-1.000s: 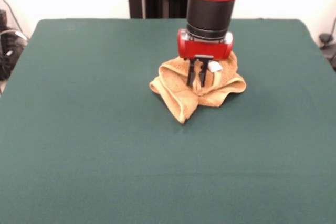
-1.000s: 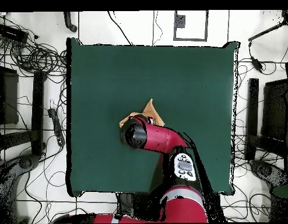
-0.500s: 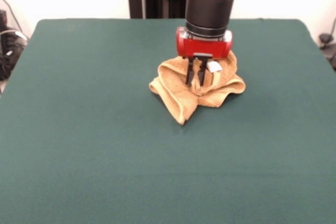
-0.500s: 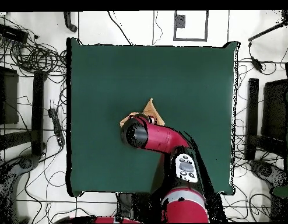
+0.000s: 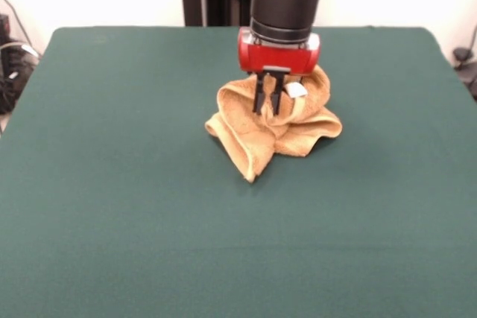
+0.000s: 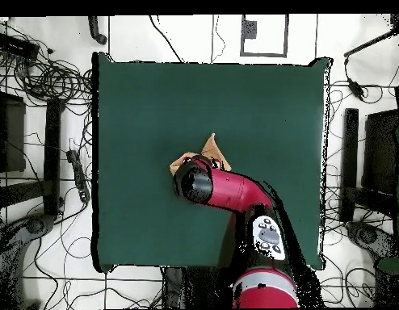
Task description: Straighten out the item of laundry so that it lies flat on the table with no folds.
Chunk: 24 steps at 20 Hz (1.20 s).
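The gripper (image 5: 268, 106) pinches a raised fold of the crumpled golden-orange terry towel (image 5: 257, 139), bunched in soft lobes on the green felt table (image 5: 112, 206)

Over the last second the gripper (image 5: 269, 105) has been raised and carried toward the left in the front view — its red housing now sits higher against the towel (image 5: 272, 126). The towel's centre has been drawn up with it into a taller bunch, and the whole heap has been shifted slightly leftward across the table (image 5: 112, 184).
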Motion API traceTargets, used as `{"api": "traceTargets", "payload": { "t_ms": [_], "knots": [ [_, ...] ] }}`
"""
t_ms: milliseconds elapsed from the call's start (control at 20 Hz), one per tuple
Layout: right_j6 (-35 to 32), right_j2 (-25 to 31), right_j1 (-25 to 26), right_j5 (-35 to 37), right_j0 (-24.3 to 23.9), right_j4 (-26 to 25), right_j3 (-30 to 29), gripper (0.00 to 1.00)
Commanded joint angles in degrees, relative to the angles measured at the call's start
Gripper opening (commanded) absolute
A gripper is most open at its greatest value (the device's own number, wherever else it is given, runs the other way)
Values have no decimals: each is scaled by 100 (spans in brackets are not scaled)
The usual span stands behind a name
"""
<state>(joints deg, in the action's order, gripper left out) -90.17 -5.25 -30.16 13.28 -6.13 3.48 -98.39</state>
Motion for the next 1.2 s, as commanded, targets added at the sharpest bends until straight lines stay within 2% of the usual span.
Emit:
{"api": "traceTargets", "payload": {
  "t_ms": [50, 1200],
  "knots": [
    [-782, 370, -63, 752, 22, 67, -102, 0],
    [-542, 446, -270, 1287, -100, -39, 120, 0]
  ]
}}
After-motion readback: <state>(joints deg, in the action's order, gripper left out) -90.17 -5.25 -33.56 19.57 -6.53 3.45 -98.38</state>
